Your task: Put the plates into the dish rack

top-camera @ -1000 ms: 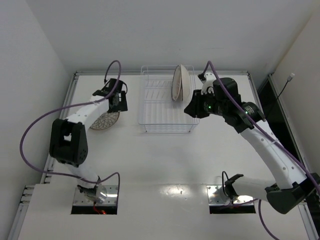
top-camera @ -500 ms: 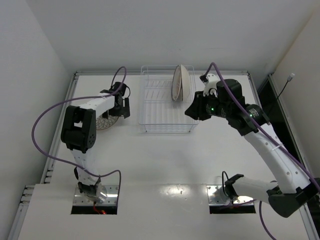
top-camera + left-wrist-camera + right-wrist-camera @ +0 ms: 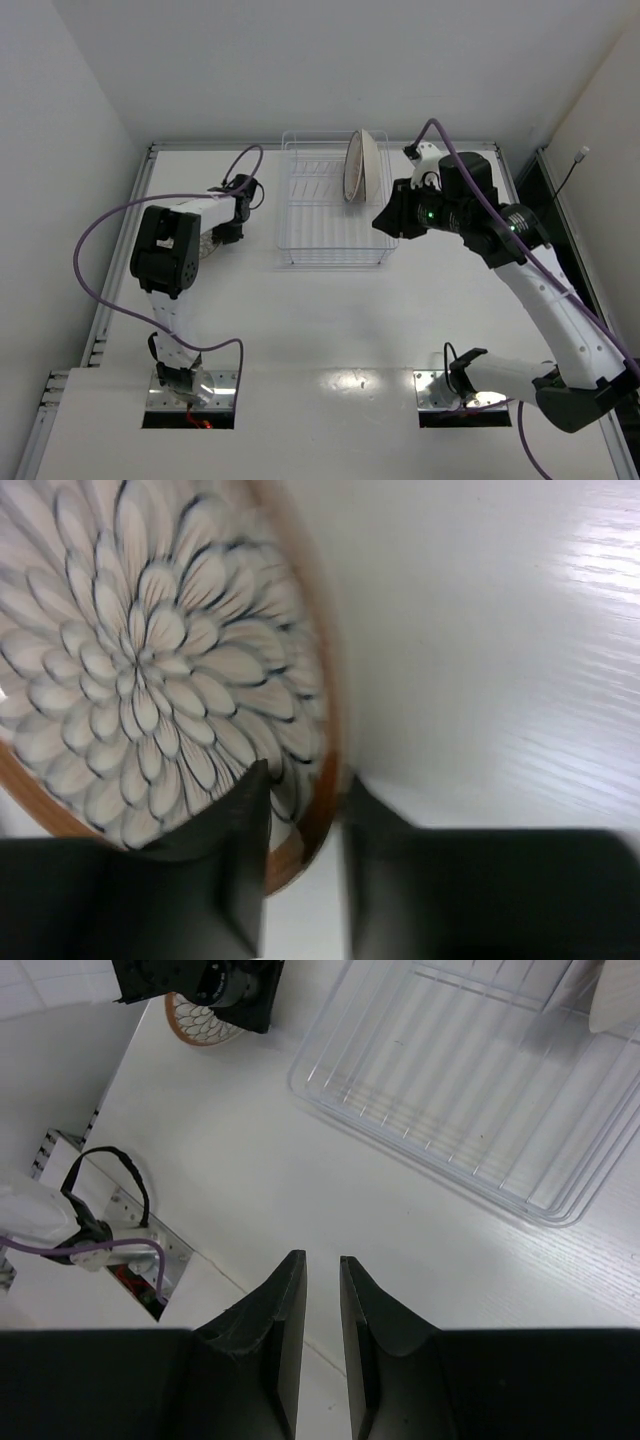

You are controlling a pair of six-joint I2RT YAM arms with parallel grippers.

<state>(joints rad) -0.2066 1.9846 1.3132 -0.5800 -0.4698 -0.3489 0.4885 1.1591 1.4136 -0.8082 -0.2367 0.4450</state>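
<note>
A brown-rimmed plate (image 3: 150, 670) with a white petal pattern lies flat on the table at the left (image 3: 207, 243). My left gripper (image 3: 306, 775) is shut on its rim, one finger over the patterned face and the other outside the edge; from above the gripper (image 3: 226, 228) covers most of the plate. The white wire dish rack (image 3: 335, 215) stands at the back centre. A cream-backed plate (image 3: 362, 165) stands on edge in its right end. My right gripper (image 3: 385, 218) hovers by the rack's right side, shut to a thin slit (image 3: 321, 1257) with nothing in it.
The right wrist view looks down on the rack's near corner (image 3: 480, 1090) and the left gripper over the patterned plate (image 3: 195, 1018). Two arm base plates with cables (image 3: 190, 390) (image 3: 460, 388) sit at the near edge. A rail (image 3: 140, 200) borders the table's left side.
My left gripper has come down onto the patterned plate and closed on its rim, and the arm's elbow has swung right. The right arm has shifted only slightly.
</note>
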